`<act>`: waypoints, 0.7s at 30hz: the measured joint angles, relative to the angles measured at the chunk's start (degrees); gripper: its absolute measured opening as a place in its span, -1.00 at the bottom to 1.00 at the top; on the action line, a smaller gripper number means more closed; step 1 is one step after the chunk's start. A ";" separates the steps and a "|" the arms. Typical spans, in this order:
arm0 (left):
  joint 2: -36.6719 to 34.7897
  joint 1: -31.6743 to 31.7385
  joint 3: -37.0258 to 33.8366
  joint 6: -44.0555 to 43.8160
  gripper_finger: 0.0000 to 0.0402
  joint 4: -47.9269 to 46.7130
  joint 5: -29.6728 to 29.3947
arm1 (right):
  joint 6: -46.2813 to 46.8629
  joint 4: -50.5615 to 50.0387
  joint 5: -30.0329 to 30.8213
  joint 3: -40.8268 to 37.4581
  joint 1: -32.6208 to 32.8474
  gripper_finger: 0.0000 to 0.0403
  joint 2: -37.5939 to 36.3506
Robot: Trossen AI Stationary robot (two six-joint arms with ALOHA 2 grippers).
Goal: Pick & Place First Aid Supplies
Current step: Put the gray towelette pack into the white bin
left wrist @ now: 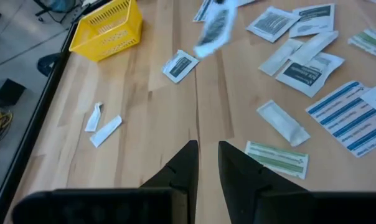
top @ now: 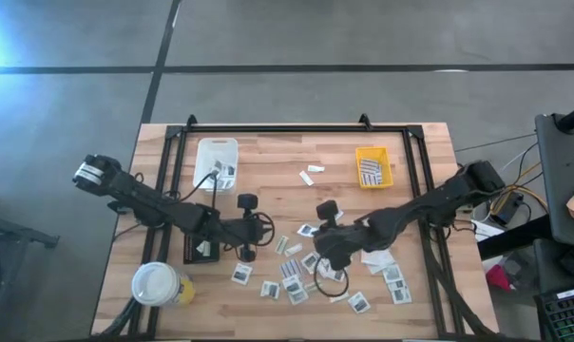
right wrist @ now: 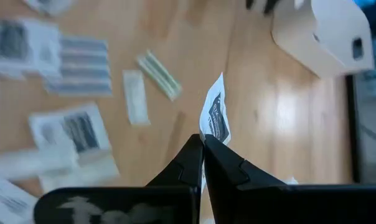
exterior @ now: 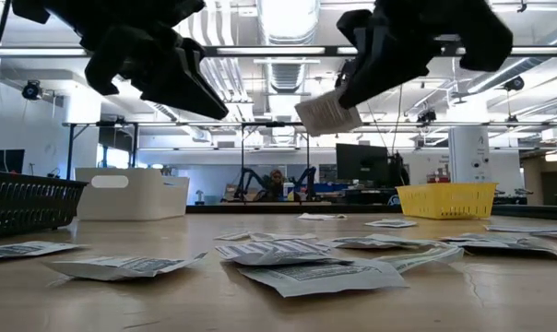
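Two pincers above the scattered packets

One white packet (right wrist: 215, 116) with a dark printed patch hangs pinched in the right pincer (right wrist: 203, 144), whose fingers are clenched on its lower edge; in the low view it shows lifted clear of the tabletop (exterior: 260, 309), upper centre of the frame. The left pincer (left wrist: 205, 149) hovers left of centre in the high view, fingers a narrow gap apart and grasping nothing. Many first aid supplies (top: 296, 275) lie loose in the lower middle of the high view. A white tray (top: 218, 152) sits upper left, a yellow tray (top: 373, 167) upper right, a white-topped cup (top: 156, 283) lower left.
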 joint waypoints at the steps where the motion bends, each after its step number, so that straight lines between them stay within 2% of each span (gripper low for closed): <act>1: 0.00 0.00 0.00 -0.42 -0.68 0.26 -0.01 | 0.04 3.27 -1.20 -1.48 -0.02 -0.96 -0.60; 6: 0.00 0.02 0.00 -2.65 -0.68 1.06 -0.02 | 0.08 18.29 -2.84 -7.27 -0.16 -0.96 -1.27; 10: 0.02 0.07 0.00 -3.37 -0.68 1.98 -0.16 | 0.46 25.00 -2.86 -9.82 -0.94 -0.96 -0.43; 21: 0.43 0.89 0.00 -4.99 -0.68 3.02 -0.69 | 4.87 28.62 -2.82 -11.63 -5.19 -0.96 1.03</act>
